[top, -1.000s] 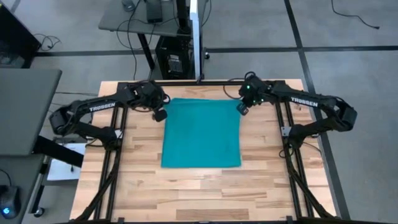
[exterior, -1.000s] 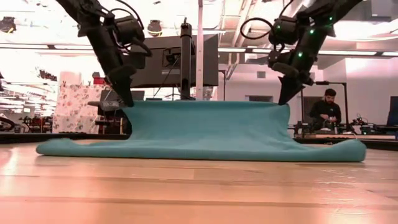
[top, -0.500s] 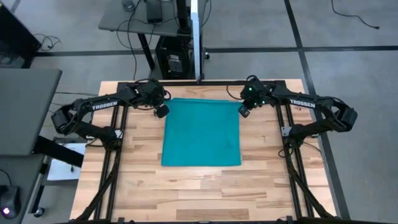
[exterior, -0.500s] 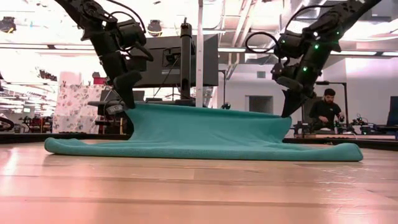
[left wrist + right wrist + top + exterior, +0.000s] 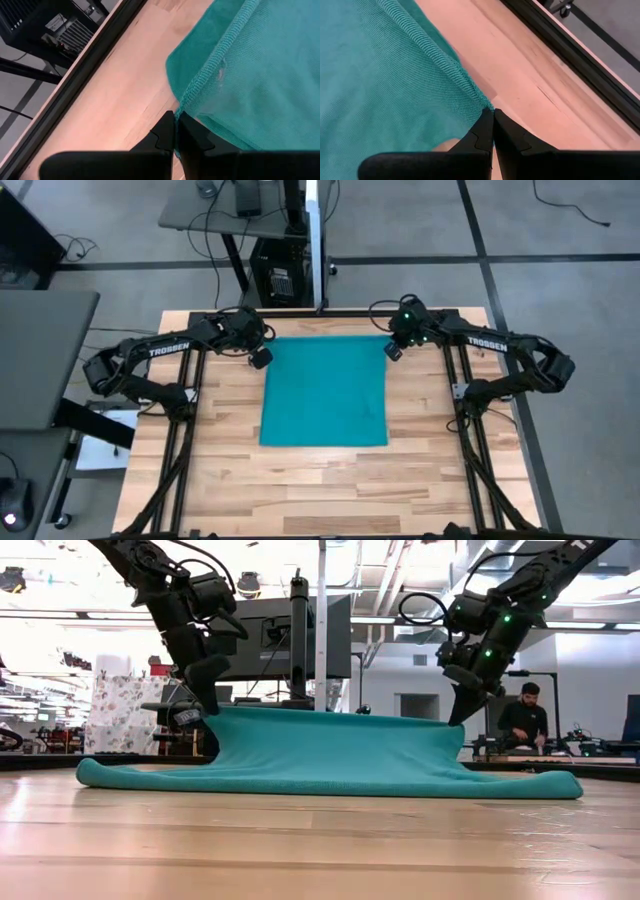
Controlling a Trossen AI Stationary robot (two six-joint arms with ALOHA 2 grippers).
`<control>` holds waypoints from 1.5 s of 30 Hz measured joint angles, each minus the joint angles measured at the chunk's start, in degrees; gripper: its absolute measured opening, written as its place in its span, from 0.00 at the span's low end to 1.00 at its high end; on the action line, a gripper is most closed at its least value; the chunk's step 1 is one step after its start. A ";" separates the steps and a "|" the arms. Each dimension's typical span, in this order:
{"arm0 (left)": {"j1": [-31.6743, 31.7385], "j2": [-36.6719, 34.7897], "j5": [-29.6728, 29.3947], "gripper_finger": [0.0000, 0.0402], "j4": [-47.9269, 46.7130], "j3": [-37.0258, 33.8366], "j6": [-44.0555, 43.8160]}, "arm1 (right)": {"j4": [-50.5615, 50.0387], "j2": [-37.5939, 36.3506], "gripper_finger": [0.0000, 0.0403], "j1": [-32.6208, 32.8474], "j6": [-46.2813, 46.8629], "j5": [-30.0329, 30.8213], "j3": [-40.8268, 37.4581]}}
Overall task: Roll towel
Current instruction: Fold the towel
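The teal towel [image 5: 323, 390] lies spread on the wooden table, its near part flat and its far edge [image 5: 330, 716] raised. My left gripper [image 5: 260, 360] is shut on the far left corner. My right gripper [image 5: 392, 350] is shut on the far right corner. In the low view the left gripper [image 5: 205, 712] stands a little higher than the right gripper [image 5: 458, 720], so the raised edge slopes down toward the right. My left gripper pinches the towel's far left corner [image 5: 180, 106] at the hemmed edge between its two fingertips. The fingers slant down from the table's left far side. The corner is lifted clear, and the cloth runs down from it to the table. My right gripper pinches the towel's far right corner [image 5: 486, 104], at the end of the ribbed hem, between its two fingertips. It slants down from the table's right far side. The corner is held off the table, and the cloth falls away from it toward the near side.
Bare wooden table [image 5: 320, 480] lies in front of the towel and on both sides of it. The table's dark frame rail [image 5: 580, 75] runs along the far edge, close behind both grippers. A person [image 5: 528, 715] sits in the room beyond the table.
My right gripper has sunk and gone a little toward the table's far right with its corner. The towel's raised far edge, level before, now slopes down to the right. The near edge stays flat on the table.
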 joint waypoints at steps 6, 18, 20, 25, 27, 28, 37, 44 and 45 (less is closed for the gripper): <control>0.02 0.00 -0.34 0.01 -0.10 0.00 0.32 | 0.38 0.00 0.00 0.00 -0.37 0.03 0.00; 0.31 0.00 -7.80 0.30 -1.62 2.08 1.06 | 5.72 0.00 0.33 -2.26 0.04 0.72 2.62; 0.31 -0.02 -7.74 0.34 -2.76 3.90 1.16 | 4.14 0.00 0.39 -3.15 0.36 0.68 3.54; 0.17 -0.04 -0.02 0.36 -1.62 5.79 -1.51 | 1.39 0.00 0.50 -3.51 5.05 0.37 4.55; 0.17 0.02 5.22 0.36 0.09 5.79 -3.84 | 0.81 0.00 0.53 -2.88 6.20 0.29 4.55; 0.14 0.60 7.19 0.36 1.40 5.81 -5.56 | 0.83 0.00 0.53 -2.44 6.33 0.24 4.55; 0.39 19.01 16.77 0.36 10.92 8.31 -16.83 | 0.55 0.00 0.54 1.46 8.95 0.11 4.57; 0.59 30.11 21.15 0.36 11.33 16.59 -16.57 | -1.78 0.00 0.54 5.78 12.11 0.11 4.57; 0.59 30.76 21.81 0.36 11.23 17.21 -16.52 | -2.10 0.00 0.54 6.61 12.11 0.11 4.57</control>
